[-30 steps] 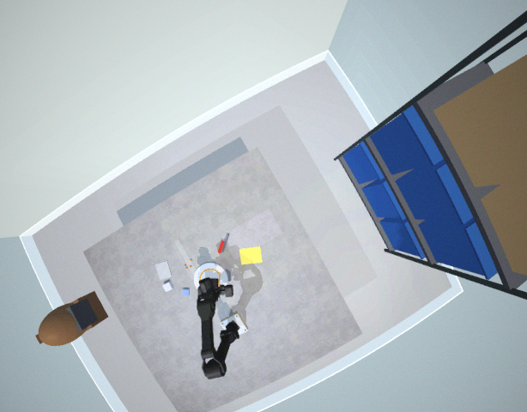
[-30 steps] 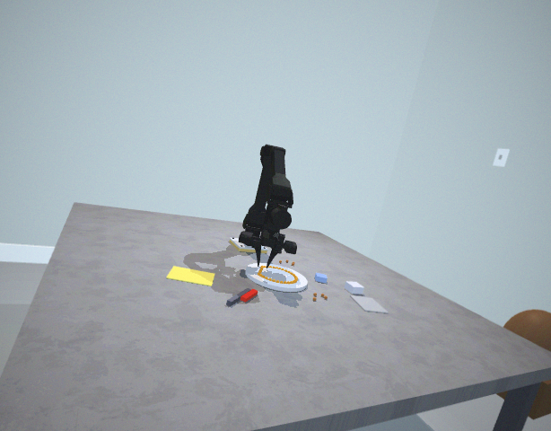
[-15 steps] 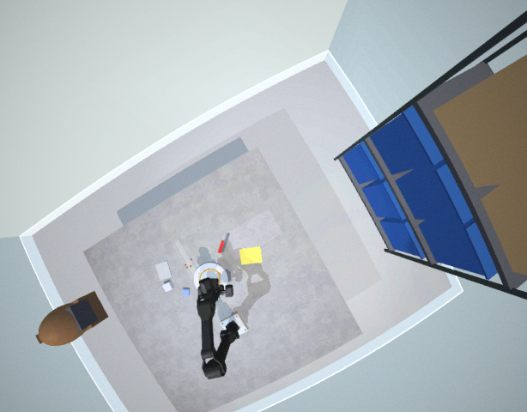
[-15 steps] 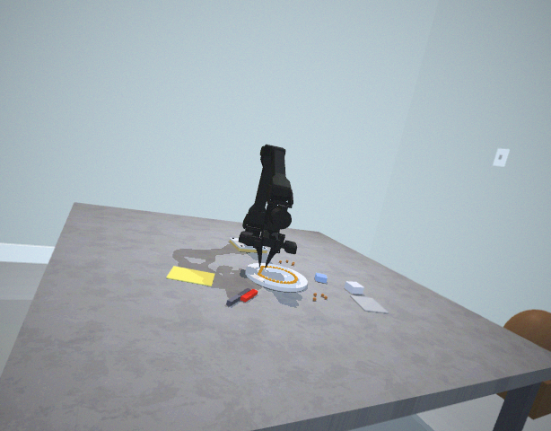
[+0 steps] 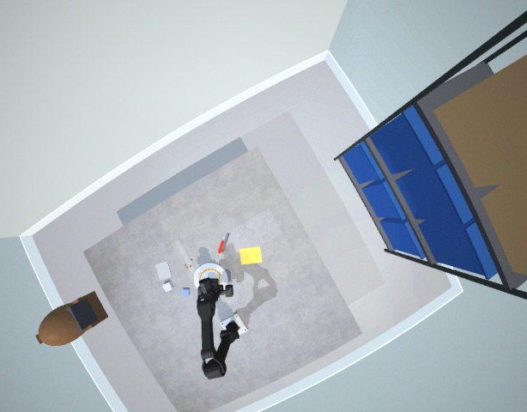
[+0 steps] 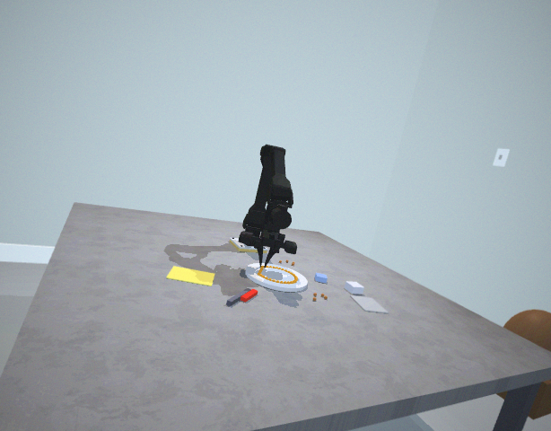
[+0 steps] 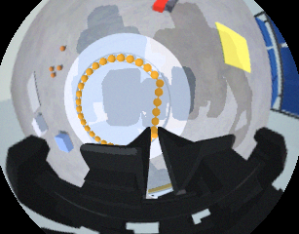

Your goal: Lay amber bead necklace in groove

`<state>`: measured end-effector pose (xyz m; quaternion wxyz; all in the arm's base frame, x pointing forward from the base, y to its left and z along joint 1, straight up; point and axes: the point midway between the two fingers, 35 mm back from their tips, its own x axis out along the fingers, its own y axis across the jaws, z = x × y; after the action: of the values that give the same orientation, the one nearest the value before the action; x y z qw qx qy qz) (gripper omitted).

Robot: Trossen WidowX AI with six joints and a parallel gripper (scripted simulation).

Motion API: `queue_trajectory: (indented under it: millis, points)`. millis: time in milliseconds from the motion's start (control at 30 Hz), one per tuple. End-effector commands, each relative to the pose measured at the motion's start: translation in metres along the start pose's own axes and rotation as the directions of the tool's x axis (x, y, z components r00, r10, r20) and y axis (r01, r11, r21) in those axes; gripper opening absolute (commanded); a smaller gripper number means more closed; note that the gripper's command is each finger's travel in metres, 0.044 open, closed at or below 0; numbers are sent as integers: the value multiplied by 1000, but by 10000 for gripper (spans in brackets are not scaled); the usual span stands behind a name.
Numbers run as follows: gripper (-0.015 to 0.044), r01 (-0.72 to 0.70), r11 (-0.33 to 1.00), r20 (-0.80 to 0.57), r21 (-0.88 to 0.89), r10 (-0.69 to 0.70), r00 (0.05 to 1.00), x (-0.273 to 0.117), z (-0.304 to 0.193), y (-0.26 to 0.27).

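The amber bead necklace (image 5: 208, 269) (image 6: 280, 281) (image 7: 121, 58) lies as a loop on the pale round bead board (image 5: 196, 277) (image 6: 303, 284) (image 7: 125, 42). In the wrist view its left and top beads follow a round curve, while its right side runs nearly straight, inside the thin circular line on the board. My gripper (image 6: 263, 267) (image 7: 153, 129) is shut on the necklace at the lower right of the loop. In the exterior view the strand slants up to the fingertips there. The arm hides the fingertips in the top view.
Several loose orange beads (image 6: 322, 295) (image 7: 59, 67) lie beside the board. Around it are a blue block (image 6: 320, 277) (image 7: 64, 141), a white block (image 6: 354, 287), a grey flat piece (image 6: 369, 303), a yellow sheet (image 5: 251, 255) (image 6: 190, 275) and a red-and-grey stick (image 6: 249, 295). A white-and-yellow box (image 5: 240, 323) is near the arm.
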<state>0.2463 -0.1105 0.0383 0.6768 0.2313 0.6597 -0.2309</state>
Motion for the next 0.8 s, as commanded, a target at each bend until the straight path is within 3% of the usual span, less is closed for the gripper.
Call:
queue_trajectory:
  millis: [0, 767]
  points:
    - [0, 0, 1000, 1, 0, 0, 1000, 0, 0, 0]
    - [0, 4, 1000, 1, 4, -4, 1000, -6, 0, -1]
